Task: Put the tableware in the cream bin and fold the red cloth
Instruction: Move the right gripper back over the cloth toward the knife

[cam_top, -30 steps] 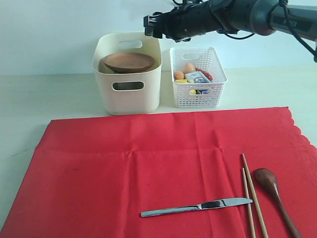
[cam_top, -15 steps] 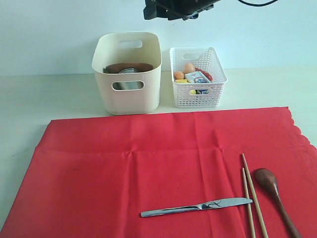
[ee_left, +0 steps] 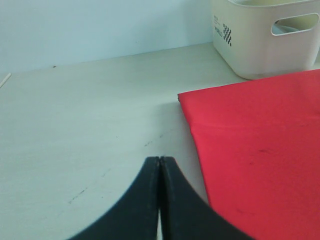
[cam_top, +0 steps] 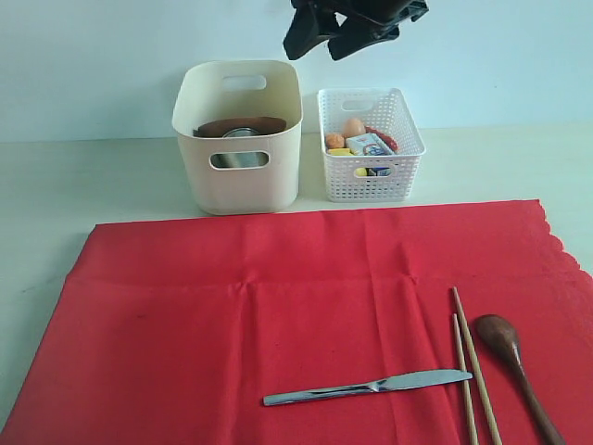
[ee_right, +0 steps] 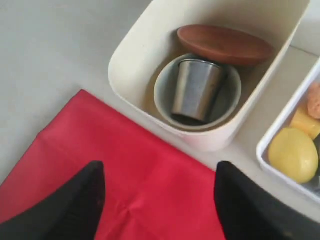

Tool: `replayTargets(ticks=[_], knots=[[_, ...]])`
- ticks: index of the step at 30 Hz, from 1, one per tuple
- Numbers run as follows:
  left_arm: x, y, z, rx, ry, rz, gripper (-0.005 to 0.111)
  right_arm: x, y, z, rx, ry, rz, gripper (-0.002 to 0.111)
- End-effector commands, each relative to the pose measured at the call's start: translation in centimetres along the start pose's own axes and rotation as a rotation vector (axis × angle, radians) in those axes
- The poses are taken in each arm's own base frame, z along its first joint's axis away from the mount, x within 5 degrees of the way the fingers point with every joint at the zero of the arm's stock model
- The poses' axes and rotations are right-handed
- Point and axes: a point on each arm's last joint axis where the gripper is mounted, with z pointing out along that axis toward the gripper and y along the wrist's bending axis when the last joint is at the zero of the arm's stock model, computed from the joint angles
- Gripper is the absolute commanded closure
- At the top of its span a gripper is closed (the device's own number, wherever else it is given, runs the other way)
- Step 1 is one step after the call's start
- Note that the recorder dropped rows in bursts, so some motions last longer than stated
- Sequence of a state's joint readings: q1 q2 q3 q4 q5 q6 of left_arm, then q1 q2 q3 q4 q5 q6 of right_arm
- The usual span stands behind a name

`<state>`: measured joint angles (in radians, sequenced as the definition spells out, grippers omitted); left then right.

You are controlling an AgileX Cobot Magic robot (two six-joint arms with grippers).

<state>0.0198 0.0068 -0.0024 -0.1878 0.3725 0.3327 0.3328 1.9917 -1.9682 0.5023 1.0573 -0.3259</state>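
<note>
- Exterior view: the right gripper (cam_top: 315, 51) hangs at the top edge, above the gap between the cream bin (cam_top: 238, 185) and the white lattice basket (cam_top: 371, 181). Its jaws stand apart and hold nothing. One second earlier the arm reached level over the bin, and it has since risen and tipped.
- Exterior view, bin: the brown plate (cam_top: 243, 124) lies low inside. One second earlier it sat high across the opening, and half a second earlier it had already dropped.
- Exterior view, cloth: the red cloth (cam_top: 232, 315) lies spread flat on the table (cam_top: 83, 176) in front of the bin and basket, unchanged. On its near right part rest the metal knife (cam_top: 366, 387), the wooden chopsticks (cam_top: 471, 366) and the dark wooden spoon (cam_top: 512, 357). All three are in the same places as before.
- Left wrist view: the left gripper (ee_left: 159, 167) has its fingers pressed together, with nothing between them. It hovers over bare table just beside a corner of the red cloth, with the cream bin beyond.
- Right wrist view: the two dark fingers (ee_right: 82, 202) are spread wide over the cloth's edge, empty.
- Right wrist view, bin: a white bowl (ee_right: 162, 97) rests on the floor with the steel cup (ee_right: 196, 90) standing in it. The brown plate leans on edge behind the bowl, against the wall.
- Right wrist view, basket: a lemon (ee_right: 294, 154) shows inside the rim.
</note>
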Motion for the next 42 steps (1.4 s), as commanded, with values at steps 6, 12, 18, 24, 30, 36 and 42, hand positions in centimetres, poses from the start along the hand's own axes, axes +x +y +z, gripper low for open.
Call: replayTargets(ticks=[6,12,18,24,30,36,42], knots=[[0.0,0.0,0.0,0.004,-0.006,0.001,0.107,5.9,1.8,-4.9,0.099,0.030,-0.019,0.049],[0.0,0.0,0.0,0.004,-0.006,0.001,0.107,9.3,3.3,-7.7,0.109,-0.002,-0.018,0.049],[0.0,0.0,0.0,0.004,-0.006,0.001,0.107,11.3,3.9,-8.6,0.093,0.001,0.001,0.049],[0.0,0.0,0.0,0.004,-0.006,0.001,0.107,12.3,3.7,-7.3,0.060,0.006,0.025,0.049],[0.0,0.0,0.0,0.004,-0.006,0.001,0.107,12.4,3.7,-7.3,0.059,0.013,0.018,0.049],[0.0,-0.1,0.0,0.011,-0.007,0.002,0.107,12.6,3.8,-7.3,0.048,0.038,-0.051,0.049],[0.0,-0.1,0.0,0.011,-0.007,0.002,0.107,14.0,3.7,-6.5,0.009,0.132,-0.244,0.049]])
